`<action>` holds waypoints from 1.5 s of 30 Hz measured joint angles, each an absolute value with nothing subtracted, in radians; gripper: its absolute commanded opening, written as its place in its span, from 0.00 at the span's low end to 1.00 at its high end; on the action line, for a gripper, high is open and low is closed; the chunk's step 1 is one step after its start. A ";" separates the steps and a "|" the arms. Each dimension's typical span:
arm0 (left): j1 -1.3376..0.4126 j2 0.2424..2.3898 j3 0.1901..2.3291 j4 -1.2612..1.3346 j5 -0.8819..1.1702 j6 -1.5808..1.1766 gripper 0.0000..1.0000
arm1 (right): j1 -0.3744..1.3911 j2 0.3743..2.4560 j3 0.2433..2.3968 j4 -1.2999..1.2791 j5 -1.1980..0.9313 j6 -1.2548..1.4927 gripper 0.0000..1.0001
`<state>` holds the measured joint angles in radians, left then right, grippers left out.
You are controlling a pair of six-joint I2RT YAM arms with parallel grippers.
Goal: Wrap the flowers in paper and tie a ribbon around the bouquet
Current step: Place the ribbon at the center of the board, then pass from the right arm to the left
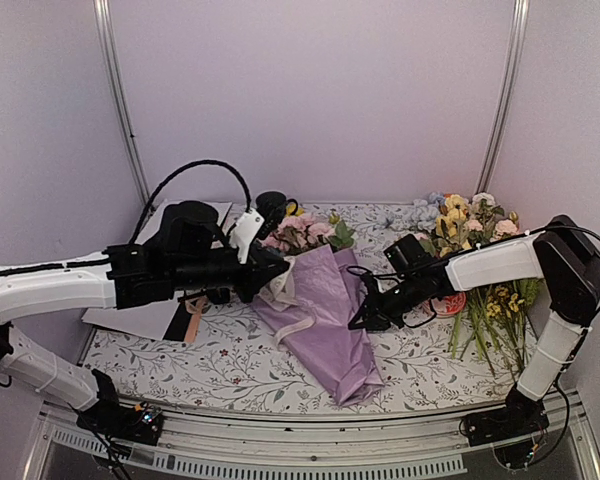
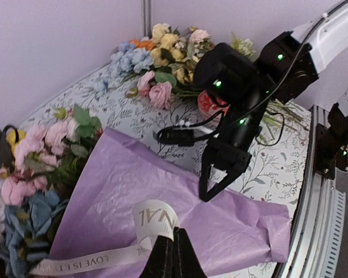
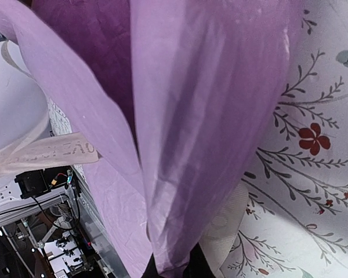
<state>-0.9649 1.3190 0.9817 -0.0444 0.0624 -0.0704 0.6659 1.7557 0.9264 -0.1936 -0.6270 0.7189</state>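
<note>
The bouquet lies mid-table: lilac-purple paper wrapped as a cone, with the flowers, pink and blue blooms, at its far wide end. My left gripper is at the cone's left side. In the left wrist view this gripper is shut on a loop of the cream ribbon, which trails left across the paper beside the flowers. My right gripper is at the paper's right edge; it is shut on a fold of paper. A piece of ribbon lies beside that fold.
A loose pile of yellow, pink and blue flowers with long green stems lies at the back right. A flat white sheet and a tan-and-dark bundle sit at the left. A dark mug stands behind.
</note>
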 measured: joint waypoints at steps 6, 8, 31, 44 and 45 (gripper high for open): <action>-0.964 1.203 0.794 -0.269 -0.175 -0.383 0.72 | 0.687 1.756 0.944 -0.194 -0.625 0.724 0.00; -0.964 1.206 0.768 -0.376 -0.242 -0.470 0.84 | 0.696 1.756 0.945 -0.194 -0.622 0.727 0.00; -1.381 1.771 1.142 -0.160 -0.269 -0.146 0.99 | 0.742 1.755 0.835 0.068 -0.609 0.932 0.00; -1.557 1.945 1.153 -0.118 -0.454 0.027 0.95 | 0.800 1.755 0.770 0.241 -0.581 1.095 0.00; -1.565 1.970 1.159 -0.129 -0.488 0.025 0.94 | 0.805 1.755 0.770 0.248 -0.580 1.104 0.00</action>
<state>-1.5650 1.9701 1.1591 -0.1287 -0.4885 0.0246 0.8047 1.7550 0.7704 0.2481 -0.5797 1.1038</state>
